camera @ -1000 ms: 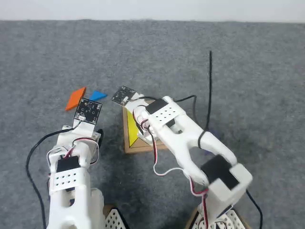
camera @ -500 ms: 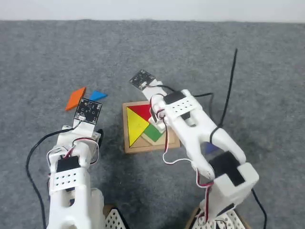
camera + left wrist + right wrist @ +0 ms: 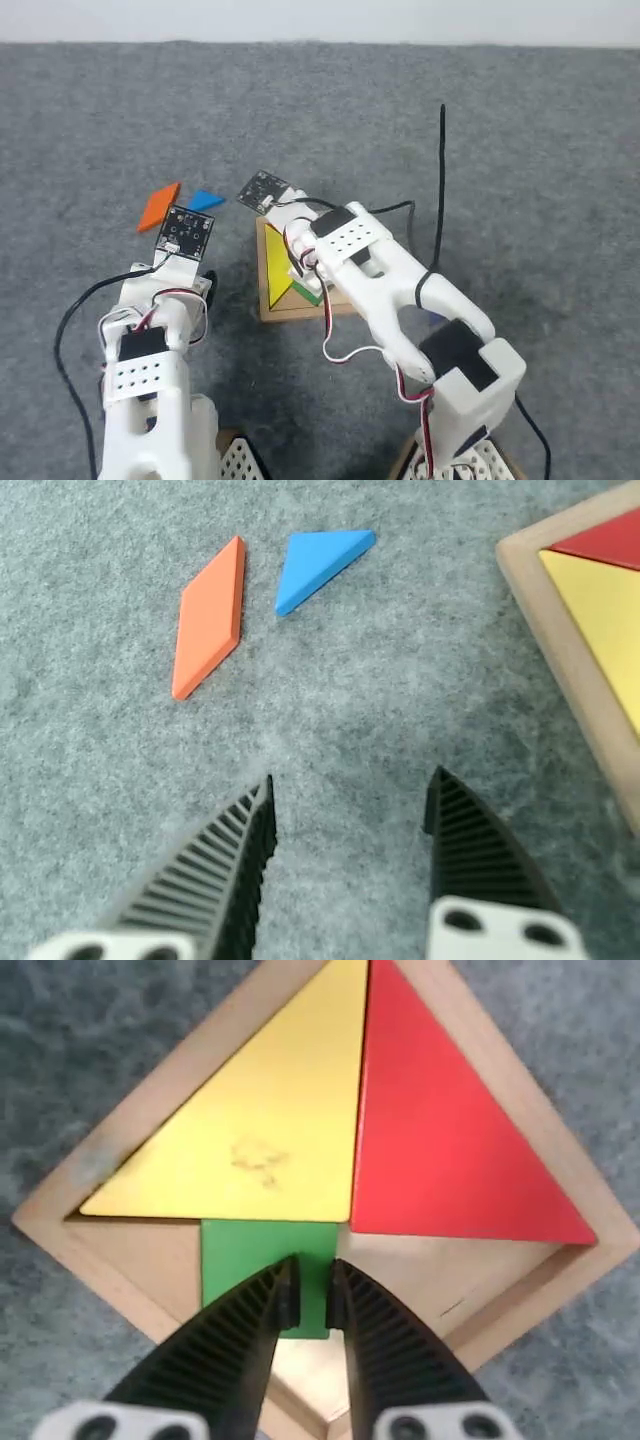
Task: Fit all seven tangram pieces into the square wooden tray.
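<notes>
Grey felt table [image 3: 520, 150], white wall [image 3: 320, 20] beyond. The left gripper [image 3: 350, 800], fingers spread and empty, hovers beside the tray [image 3: 110, 1145]. The right gripper [image 3: 310, 1290], nearly closed on nothing, hangs over the tray's green square [image 3: 235, 1250], which abuts the yellow triangle [image 3: 270, 1130]; the red triangle [image 3: 440, 1150] adjoins that. Farther left of the tray, the orange parallelogram [image 3: 208, 618] and blue triangle [image 3: 320, 562] lie flat, long axes at an angle to each other.

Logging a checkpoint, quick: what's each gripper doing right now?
Left gripper: open, holding nothing.
Right gripper: shut, tips at the green square in the tray, nothing gripped.
</notes>
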Robot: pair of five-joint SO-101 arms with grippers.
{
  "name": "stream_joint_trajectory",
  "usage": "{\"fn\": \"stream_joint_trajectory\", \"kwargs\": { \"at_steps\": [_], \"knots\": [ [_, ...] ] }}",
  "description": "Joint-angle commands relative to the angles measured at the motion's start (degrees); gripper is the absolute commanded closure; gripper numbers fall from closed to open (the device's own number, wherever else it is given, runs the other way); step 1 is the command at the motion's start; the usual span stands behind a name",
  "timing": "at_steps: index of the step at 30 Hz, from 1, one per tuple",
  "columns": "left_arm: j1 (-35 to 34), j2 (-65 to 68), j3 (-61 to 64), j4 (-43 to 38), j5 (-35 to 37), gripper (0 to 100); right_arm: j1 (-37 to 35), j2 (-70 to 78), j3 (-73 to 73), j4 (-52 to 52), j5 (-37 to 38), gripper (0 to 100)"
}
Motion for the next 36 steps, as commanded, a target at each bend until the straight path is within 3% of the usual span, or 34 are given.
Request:
{"fn": "stream_joint_trajectory", "kwargs": {
  "at_steps": [1,8,12,15,21,25,28,33,36],
  "knots": [
    [0.3,-1.4,-0.5,-1.6,-0.4,76,0.6,-7.3,-3.7,6.7,-0.1,97.2],
    [0.3,-1.4,-0.5,-1.6,-0.4,76,15.2,-25.7,-2.8,22.6,2.4,96.8],
    [0.3,-1.4,-0.5,-1.6,-0.4,76,24.0,-33.1,5.4,24.4,2.5,86.8],
    [0.3,-1.4,-0.5,-1.6,-0.4,76,27.6,-36.4,14.7,20.5,1.1,77.1],
    [0.3,-1.4,-0.5,-1.6,-0.4,76,28.6,-36.9,30.2,8.1,9.3,70.8],
    [0.3,-1.4,-0.5,-1.6,-0.4,76,28.7,-34.5,33.2,4.2,14.2,61.2],
    [0.3,-1.4,-0.5,-1.6,-0.4,76,28.7,-32.1,32.4,2.8,10.9,58.1],
    [0.3,-1.4,-0.5,-1.6,-0.4,76,28.7,-27.4,32.1,0.1,-5.3,58.3],
    [0.3,-1.4,-0.5,-1.6,-0.4,76,29.2,-24.6,32.1,-1.9,-8.7,58.3]
  ]
}}
